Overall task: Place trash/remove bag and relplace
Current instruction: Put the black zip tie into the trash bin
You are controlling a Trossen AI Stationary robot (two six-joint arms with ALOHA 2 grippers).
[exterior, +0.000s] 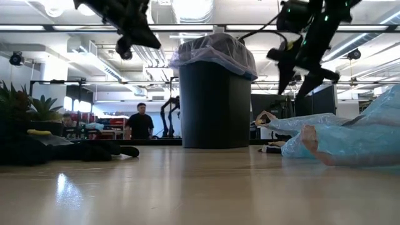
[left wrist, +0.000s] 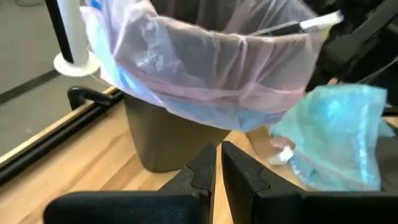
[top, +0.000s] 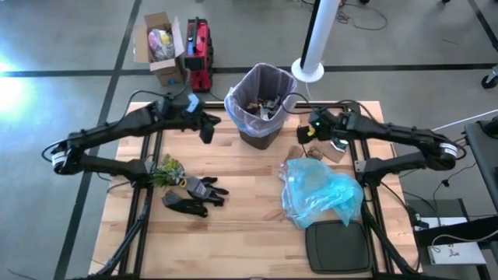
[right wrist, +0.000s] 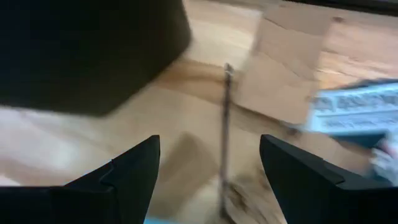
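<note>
The dark bin stands at the table's far middle, lined with the pink-lavender bag, whose rim is folded over the bin's edge. Some trash lies inside. More trash, a brown cardboard piece and a pale wrapper, lies on the table right of the bin. My left gripper hangs shut in the air left of the bin. My right gripper hovers open above the cardboard, touching nothing.
A light blue plastic bag lies crumpled at the right. A black flat lid lies at the near right edge. Black gloves and a small plant sit at the left. A white pole base stands beyond the table.
</note>
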